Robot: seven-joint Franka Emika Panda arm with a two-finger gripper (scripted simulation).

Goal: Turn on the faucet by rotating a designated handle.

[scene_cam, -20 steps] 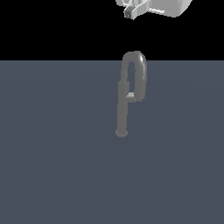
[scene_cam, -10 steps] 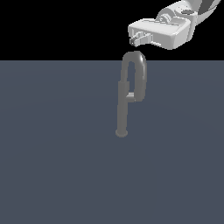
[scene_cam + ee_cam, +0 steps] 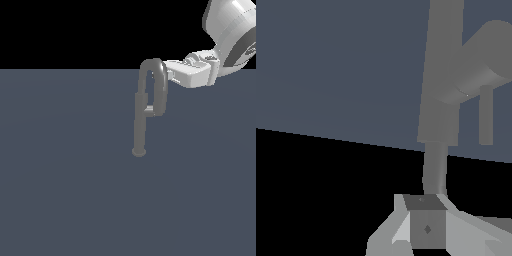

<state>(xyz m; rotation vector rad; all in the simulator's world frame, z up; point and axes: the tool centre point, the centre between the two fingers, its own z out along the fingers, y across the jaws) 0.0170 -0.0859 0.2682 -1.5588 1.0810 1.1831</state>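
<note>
- The gripper (image 3: 169,75) reaches in from about 2 o'clock of the exterior view, its white body lying nearly level, with its tip at the downturned limb of the faucet's arch.
- In that view the fingertips are hidden behind or against the grey tube, so whether they touch it I cannot tell.
- In the wrist view the gripper (image 3: 426,227) shows one grey finger pad (image 3: 427,229) facing the camera between pale finger bodies; no gap between the jaws can be made out, so I cannot tell whether the hand is wide, narrow or holding anything.
- The faucet (image 3: 140,120) stands upright on the slate-grey floor (image 3: 65,190), a little toward 1 o'clock from the middle of the exterior view, its small round foot at the 6 o'clock end of the post.
- Its inverted-U top rises to the floor's far edge, where the black background begins, and curves over toward 3 o'clock.
- A short lighter stub (image 3: 149,108) joins post and downturned limb partway up.
- In the wrist view the faucet (image 3: 442,95) looms large and close, just beyond the finger pad, with a thick branch leaving toward 2 o'clock.
- The white arm (image 3: 231,32) rises toward the 1 o'clock corner of the exterior view.
</note>
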